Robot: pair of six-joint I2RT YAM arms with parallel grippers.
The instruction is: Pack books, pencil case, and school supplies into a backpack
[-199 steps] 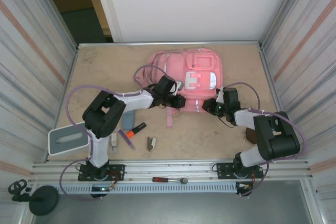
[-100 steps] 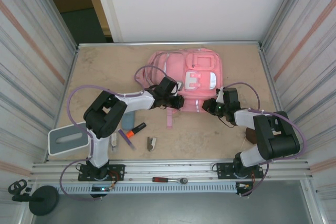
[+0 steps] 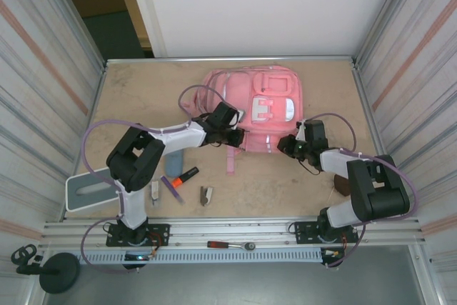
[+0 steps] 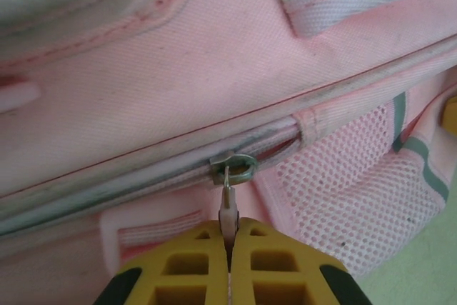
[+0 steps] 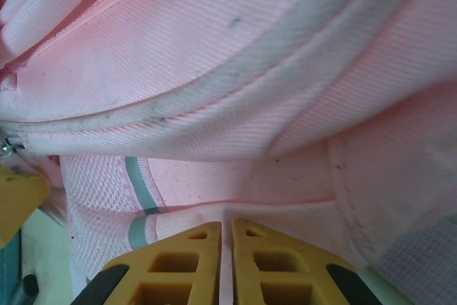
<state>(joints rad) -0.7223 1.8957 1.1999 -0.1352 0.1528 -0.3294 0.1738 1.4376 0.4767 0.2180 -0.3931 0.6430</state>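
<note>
grey tray [image 3: 91, 191] lies flat at the near left. right of it, the slate-blue pencil case [image 3: 173, 165] sits on the table partly under my left arm, its long axis running roughly near to far. the highlighter [image 3: 184, 175], purple pen [image 3: 171, 189] and clip [image 3: 206, 195] lie loose beside it. left gripper [image 4: 228, 237] is clenched on the zipper pull [image 4: 228, 208] at the bag's near edge. the pink backpack [image 3: 260, 101] lies flat mid-table with its front patches up and its zip line running left to right. i cannot see inside it. right gripper [image 5: 226, 237] pinches its pink fabric at the near right corner. a brown book [image 3: 341, 185] lies by my right arm.
</note>
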